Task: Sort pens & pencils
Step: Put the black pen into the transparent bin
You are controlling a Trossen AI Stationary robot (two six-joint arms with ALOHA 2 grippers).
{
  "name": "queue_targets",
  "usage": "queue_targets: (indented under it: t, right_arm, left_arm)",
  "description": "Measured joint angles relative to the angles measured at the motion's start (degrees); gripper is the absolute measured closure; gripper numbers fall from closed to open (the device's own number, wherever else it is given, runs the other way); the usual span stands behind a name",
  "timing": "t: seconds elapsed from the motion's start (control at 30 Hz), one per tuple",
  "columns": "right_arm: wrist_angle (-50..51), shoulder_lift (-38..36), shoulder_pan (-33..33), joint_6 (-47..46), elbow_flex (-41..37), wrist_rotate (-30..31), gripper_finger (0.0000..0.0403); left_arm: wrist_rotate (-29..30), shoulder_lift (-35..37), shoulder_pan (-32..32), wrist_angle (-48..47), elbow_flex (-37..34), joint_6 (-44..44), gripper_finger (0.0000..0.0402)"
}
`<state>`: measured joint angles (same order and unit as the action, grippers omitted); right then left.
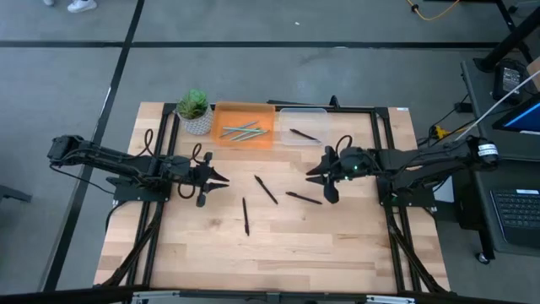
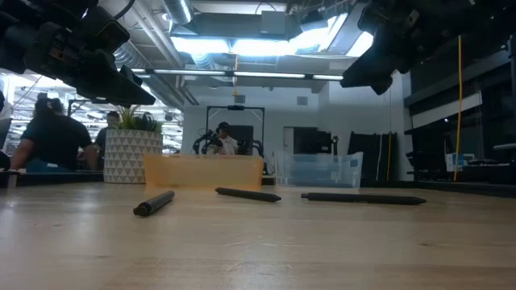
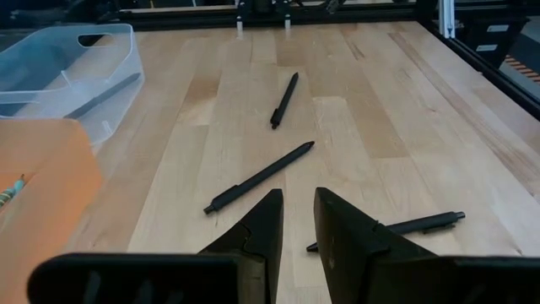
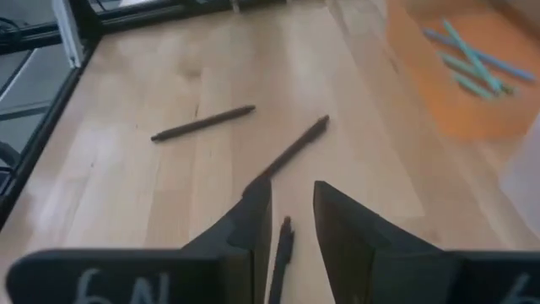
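Pens: three black ones [image 1: 267, 189] lie loose at frame centre; light-blue ones rest in the orange tray [image 1: 221, 122], one dark pen in the clear bin [image 1: 319, 112]. Left gripper [image 1: 213, 181] and right gripper [image 1: 314, 175] hover slightly parted, holding nothing.

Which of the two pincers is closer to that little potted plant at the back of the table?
The left pincer. The potted plant stands at the table's far edge on its side, just beyond it. The right pincer hangs across the table, past the orange tray.
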<state>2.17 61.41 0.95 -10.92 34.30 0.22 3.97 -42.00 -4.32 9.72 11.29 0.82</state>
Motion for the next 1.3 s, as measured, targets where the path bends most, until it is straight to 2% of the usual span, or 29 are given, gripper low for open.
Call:
queue_targets:
  t: [0.17,0.3,0.47,0.77,1.0,1.3]
  right_arm:
    - [4.02,0.01,4.29,-5.65,-0.02,5.91,0.0311]
    - [4.6,0.94,7.55,-8.5,-0.02,8.27,0.0311]
    - [4.54,3.45,11.0,-12.17,-0.02,12.12,0.0311]
    - [4.61,10.61,14.31,-20.87,-0.02,12.21,0.0311]
    - [4.61,13.91,14.36,-24.9,0.28,10.28,0.0311]
    - [4.21,17.03,14.36,-20.35,3.07,8.96,0.0311]
  left_arm:
    - [-1.14,0.0,0.0,0.0,0.0,-0.19,0.0337]
    - [-3.43,0.0,-0.02,0.0,0.0,-0.5,0.0337]
    - [-3.48,0.0,-0.02,0.0,0.0,0.13,0.0337]
    - [-3.45,0.0,-0.02,0.33,0.0,0.31,0.0337]
    - [-3.45,0.0,0.02,0.33,0.0,0.31,0.0337]
    - [-3.41,0.0,0.02,0.31,0.0,0.28,0.0337]
